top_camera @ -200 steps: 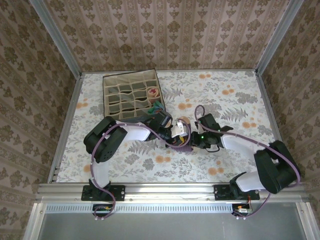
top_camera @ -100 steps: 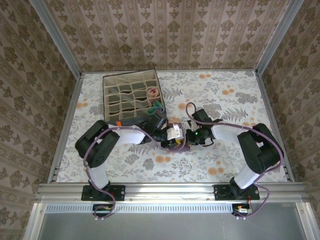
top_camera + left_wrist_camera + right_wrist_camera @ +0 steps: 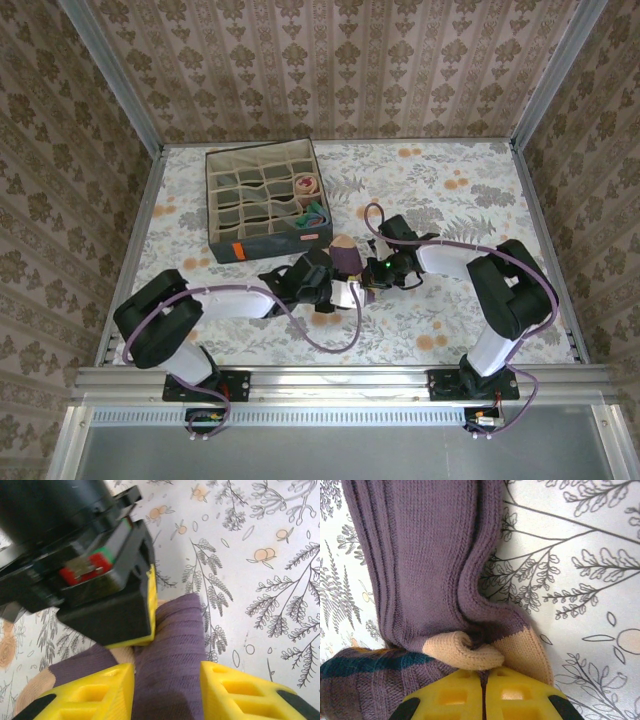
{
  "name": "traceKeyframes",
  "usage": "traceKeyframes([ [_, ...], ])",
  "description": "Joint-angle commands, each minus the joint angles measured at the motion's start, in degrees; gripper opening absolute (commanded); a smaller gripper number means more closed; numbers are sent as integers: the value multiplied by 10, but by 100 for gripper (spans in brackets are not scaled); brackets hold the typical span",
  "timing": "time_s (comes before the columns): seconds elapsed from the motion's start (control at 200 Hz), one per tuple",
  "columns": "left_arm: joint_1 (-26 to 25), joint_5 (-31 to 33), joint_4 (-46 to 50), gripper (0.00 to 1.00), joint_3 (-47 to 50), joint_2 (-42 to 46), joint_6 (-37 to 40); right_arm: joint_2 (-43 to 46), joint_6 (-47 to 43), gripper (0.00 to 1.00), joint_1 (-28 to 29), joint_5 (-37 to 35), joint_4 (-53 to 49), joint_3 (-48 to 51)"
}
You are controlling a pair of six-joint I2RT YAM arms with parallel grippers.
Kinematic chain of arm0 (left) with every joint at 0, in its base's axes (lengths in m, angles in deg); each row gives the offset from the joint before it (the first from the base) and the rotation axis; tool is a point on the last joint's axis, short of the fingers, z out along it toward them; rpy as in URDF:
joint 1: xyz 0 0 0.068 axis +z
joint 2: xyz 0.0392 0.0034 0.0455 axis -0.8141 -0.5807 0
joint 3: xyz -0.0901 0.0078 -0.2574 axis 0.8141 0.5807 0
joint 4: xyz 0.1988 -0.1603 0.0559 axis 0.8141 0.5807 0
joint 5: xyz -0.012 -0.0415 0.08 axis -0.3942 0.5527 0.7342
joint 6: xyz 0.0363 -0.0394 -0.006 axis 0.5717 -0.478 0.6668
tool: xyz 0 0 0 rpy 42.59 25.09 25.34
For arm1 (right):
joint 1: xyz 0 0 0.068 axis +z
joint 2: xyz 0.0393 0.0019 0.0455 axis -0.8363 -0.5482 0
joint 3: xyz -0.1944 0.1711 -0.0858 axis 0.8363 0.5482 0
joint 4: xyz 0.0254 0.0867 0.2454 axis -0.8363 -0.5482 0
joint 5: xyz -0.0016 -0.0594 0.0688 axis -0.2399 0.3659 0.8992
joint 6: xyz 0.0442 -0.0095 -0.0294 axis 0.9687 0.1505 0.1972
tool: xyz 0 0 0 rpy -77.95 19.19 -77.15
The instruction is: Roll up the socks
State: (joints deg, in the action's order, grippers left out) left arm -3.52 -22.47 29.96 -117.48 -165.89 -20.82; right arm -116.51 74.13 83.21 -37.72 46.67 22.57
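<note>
A purple sock with tan toe and heel lies bunched mid-table, just right of the box. My right gripper comes at it from the right. In the right wrist view its yellow fingers are shut together, pinching the sock at a curled tan fold. My left gripper sits just in front of the sock. In the left wrist view its jaws stand open, with the purple sock lying between the two yellow fingers. The right gripper's black body is by the sock's pinched tan fold.
A dark fabric box with grid compartments stands at the back left. It holds a rolled peach sock and a blue-green one. The floral tablecloth spreads out to the right and front. Metal rails edge the table.
The left gripper has opened and its arm has drawn back towards the near left. The right gripper has shut on the sock and moved left with it.
</note>
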Motion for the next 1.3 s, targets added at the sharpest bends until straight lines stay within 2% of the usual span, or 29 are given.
traceKeyframes([
  [0.0, -12, 52, 0, 38, -3, -30, 39, -59, -14, 0, 14, -78, -105, 38],
  [0.265, -20, 109, 14, 37, -18, -97, 31, -52, -20, 0, 14, -73, -116, 35],
  [0.295, -20, 113, 23, 35, -23, -103, 26, -49, -19, 0, 14, -71, -115, 36],
  [0.335, -19, 107, 42, 27, -31, -107, 18, -45, -20, 0, 14, -64, -111, 37],
  [0.4, -8, 60, 86, 6, -48, -105, -4, -29, -18, 5, 14, -47, -100, 42],
  [0.43, 0, 32, 106, 0, -57, -104, -19, -13, -16, 9, 14, -37, -90, 46],
  [0.565, 49, -114, 172, 0, -89, -112, -94, 75, 4, 24, 4, -1, -51, 71],
  [0.69, 89, -224, 197, 0, -104, -126, -159, 186, 8, 39, -6, -22, -38, 89],
  [0.8, 123, -303, 212, 0, -122, -147, -210, 284, -3, 44, -6, -52, -16, 106],
  [0.905, 150, -371, 235, 0, -154, -176, -256, 331, -20, 46, -4, -63, 15, 126],
  [1.005, 170, -428, 230, 0, -171, -197, -287, 333, -40, 47, 2, -58, 42, 134],
  [1.115, 188, -472, 223, 0, -179, -221, -310, 291, -60, 48, 5, -44, 65, 127],
  [1.295, 197, -490, 267, 0, -204, -260, -316, 205, -78, 48, 5, -12, 125, 112],
])
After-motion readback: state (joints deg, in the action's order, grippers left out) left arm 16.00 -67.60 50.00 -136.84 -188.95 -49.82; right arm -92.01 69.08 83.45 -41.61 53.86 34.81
